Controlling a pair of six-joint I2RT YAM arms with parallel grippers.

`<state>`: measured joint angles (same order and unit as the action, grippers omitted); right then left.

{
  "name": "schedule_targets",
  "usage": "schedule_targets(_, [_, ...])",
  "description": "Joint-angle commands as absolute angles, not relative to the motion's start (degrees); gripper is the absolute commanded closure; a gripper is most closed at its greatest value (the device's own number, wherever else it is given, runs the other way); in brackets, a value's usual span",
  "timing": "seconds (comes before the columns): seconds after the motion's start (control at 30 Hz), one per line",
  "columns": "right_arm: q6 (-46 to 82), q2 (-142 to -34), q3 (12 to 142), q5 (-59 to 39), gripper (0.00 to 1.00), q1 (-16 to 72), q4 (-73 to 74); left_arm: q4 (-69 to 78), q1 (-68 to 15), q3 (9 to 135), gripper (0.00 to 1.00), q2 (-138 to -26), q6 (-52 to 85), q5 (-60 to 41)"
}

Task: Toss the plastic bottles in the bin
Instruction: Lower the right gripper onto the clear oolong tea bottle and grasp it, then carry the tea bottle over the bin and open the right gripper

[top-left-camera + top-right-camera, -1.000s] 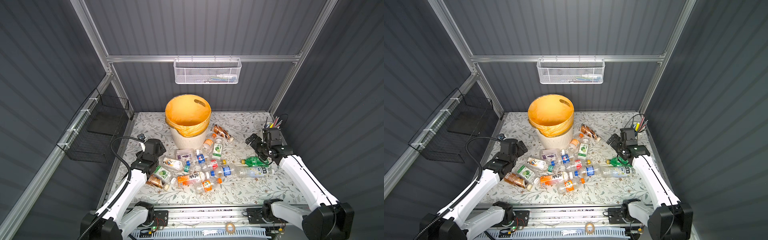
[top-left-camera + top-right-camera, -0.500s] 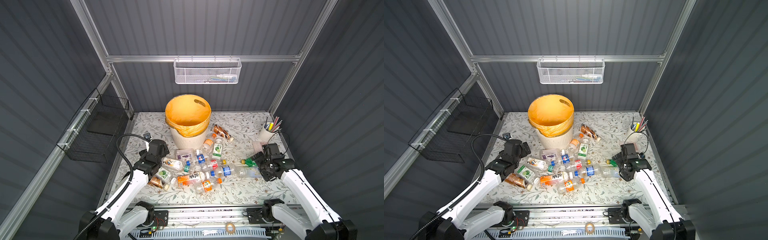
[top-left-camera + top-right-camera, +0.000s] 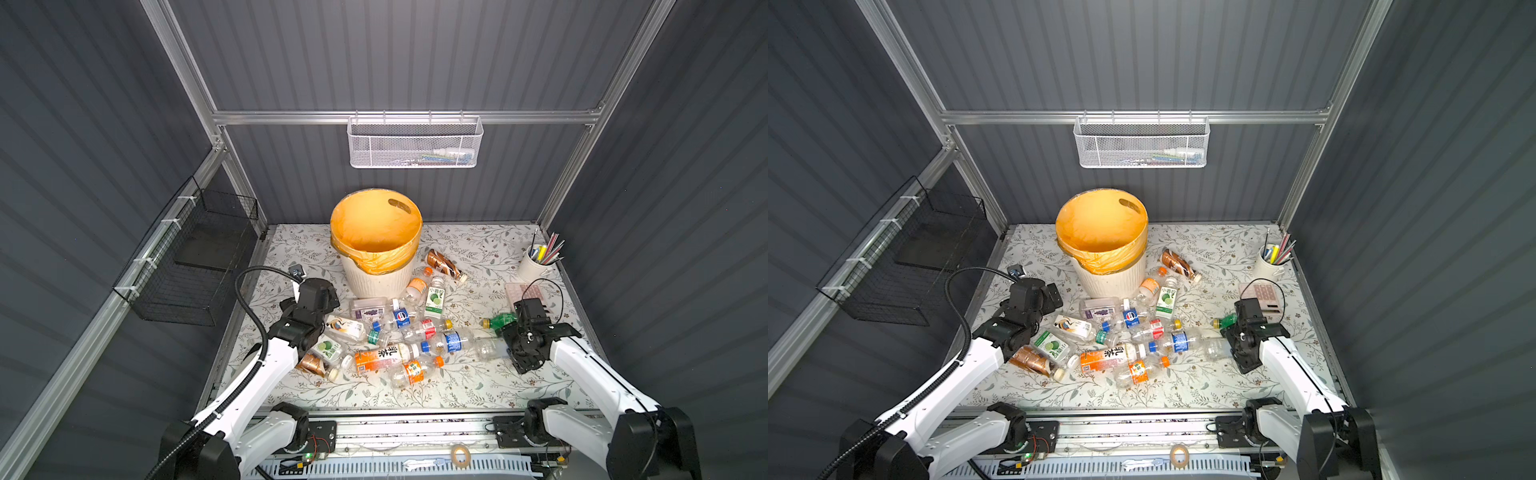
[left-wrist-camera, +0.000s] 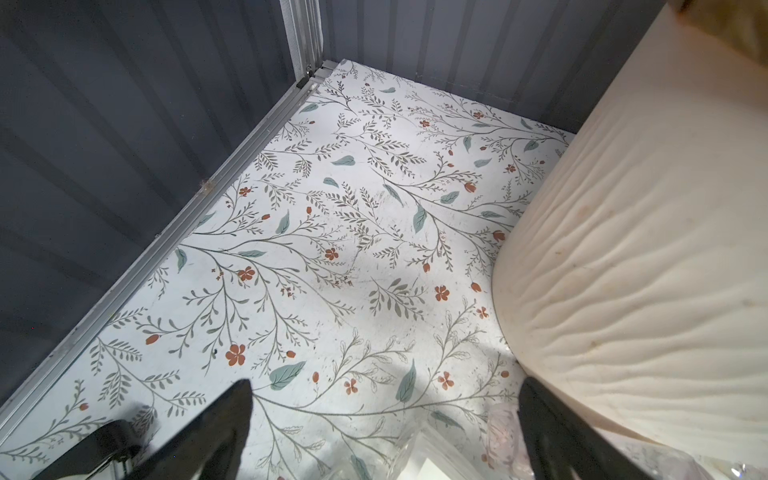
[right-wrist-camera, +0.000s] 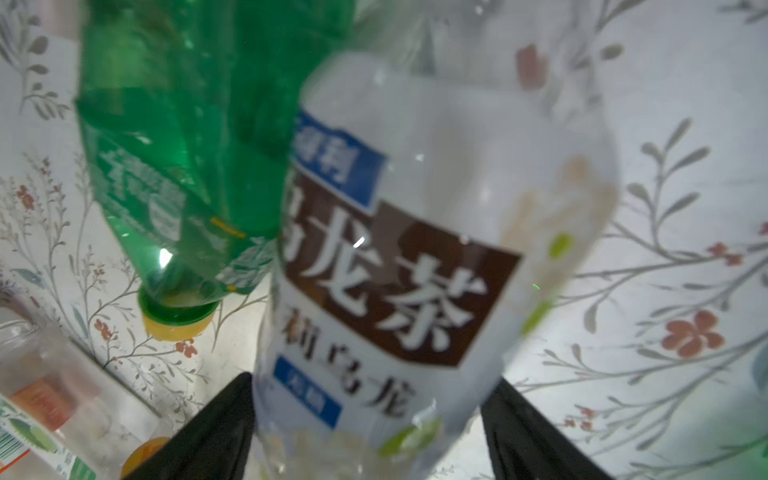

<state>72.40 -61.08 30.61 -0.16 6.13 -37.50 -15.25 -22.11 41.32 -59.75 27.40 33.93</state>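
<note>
Cream-white bin (image 3: 376, 282): standing upright at the back middle of the floral table (image 3: 457, 386), with an orange bag (image 3: 374, 232) folding over its rim.
Plastic bottles (image 3: 395, 332): lying on their sides in a heap on the table just in front of the bin, all of them outside it. A brown bottle (image 3: 442, 264) is lying apart, beside the bin's right.
Right gripper (image 5: 370, 382): sitting low at the heap's right end, clasping the clear tea bottle (image 5: 395, 249) with one finger pressing on each side. The bottle is resting on the table.
Green bottle (image 5: 178, 145): lying against the clear tea bottle, its yellow cap pointing toward the heap.
Left gripper (image 4: 386, 386): hanging over the table at the heap's left end, near the bin's ribbed wall, jaws standing wide apart and gripping nothing.
Cup of pens (image 3: 532, 268): standing near the far right corner, with the calculator (image 3: 523, 291) lying between it and the right gripper.
</note>
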Motion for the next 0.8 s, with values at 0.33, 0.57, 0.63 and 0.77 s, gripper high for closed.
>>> schedule_targets(0.33, [72.3, -48.8, 32.2, 6.3, 0.49, 6.0, -43.9, -14.6, -22.5, 42.5, 0.01, -59.7, 27.9, 35.8])
schedule_targets(0.57, [65.0, -39.2, 42.7, 13.6, 0.52, 6.6, -44.2, -18.5, -22.5, 42.7, 0.01, -58.6, 35.1, 40.9])
schedule_targets(0.63, [60.7, -37.6, 43.9, 12.4, 0.52, 6.6, -37.1, -19.8, -22.5, 42.6, 0.01, -57.6, 37.2, 42.0])
schedule_targets(0.77, [53.0, -42.5, 48.7, 3.8, 0.50, 6.6, -24.0, -20.6, -22.5, 42.0, 0.00, -56.1, 39.3, 41.8])
